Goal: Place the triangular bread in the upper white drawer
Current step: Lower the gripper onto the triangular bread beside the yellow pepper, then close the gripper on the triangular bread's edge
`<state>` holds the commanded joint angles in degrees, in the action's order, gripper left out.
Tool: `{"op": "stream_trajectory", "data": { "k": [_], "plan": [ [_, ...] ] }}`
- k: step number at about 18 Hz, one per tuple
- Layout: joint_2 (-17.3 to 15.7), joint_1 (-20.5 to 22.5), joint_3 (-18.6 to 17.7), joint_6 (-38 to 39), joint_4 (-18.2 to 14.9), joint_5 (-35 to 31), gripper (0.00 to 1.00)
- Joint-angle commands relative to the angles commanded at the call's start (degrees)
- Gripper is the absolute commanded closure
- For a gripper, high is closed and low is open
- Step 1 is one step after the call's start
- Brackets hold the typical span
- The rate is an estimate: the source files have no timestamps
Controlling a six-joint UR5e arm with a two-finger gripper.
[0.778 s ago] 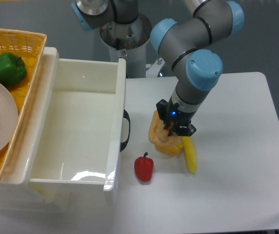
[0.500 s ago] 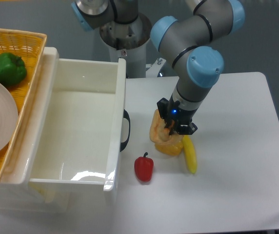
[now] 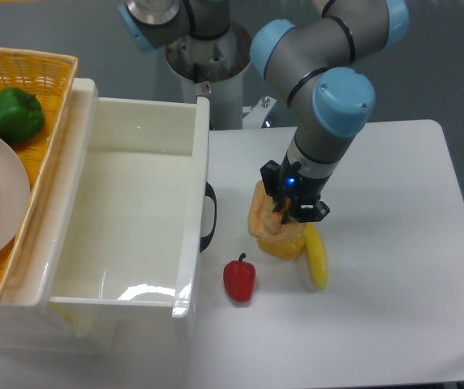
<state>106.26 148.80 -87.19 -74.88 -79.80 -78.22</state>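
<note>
1. The tool point(image 3: 287, 212) is holding up the triangular bread point(image 3: 266, 225), fingers closed around its top edge, so the bread hangs on edge rather than lying flat. This looks like the grasp held after the lift.
2. The bread is held above the bench point(image 3: 394, 243) just right of the upper white drawer point(image 3: 135, 219), near its black handle point(image 3: 208, 215).
3. A yellow bell pepper point(image 3: 287, 243) lies below the raised bread and a banana point(image 3: 316, 258) lies just beside that; the bread is already clear of both.
4. A red pepper point(image 3: 239, 278) stands nearer, clear of the route.
5. The drawer is pulled open with a bare floor; its right wall must be cleared before moving left.
</note>
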Motion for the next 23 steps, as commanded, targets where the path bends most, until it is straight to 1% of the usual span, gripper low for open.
{"op": "stream_trajectory", "data": {
  "k": [3,9,11,15,17,19,23],
  "plan": [
    [-0.53,0.09,0.00,0.26,-0.53,0.00,0.74],
    [-0.79,-0.35,0.26,5.61,-1.05,0.70,0.74],
    [-2.28,-0.26,0.26,8.16,-1.41,2.19,0.74],
    [-2.64,-0.35,0.18,8.79,-2.90,2.81,0.74],
    [-3.51,-0.17,0.18,9.22,-3.69,4.30,0.74],
    [-3.87,-0.26,0.26,12.20,-3.78,4.92,0.74],
    [-4.83,-0.52,0.26,14.67,-3.69,6.41,0.74]
  ]
}}
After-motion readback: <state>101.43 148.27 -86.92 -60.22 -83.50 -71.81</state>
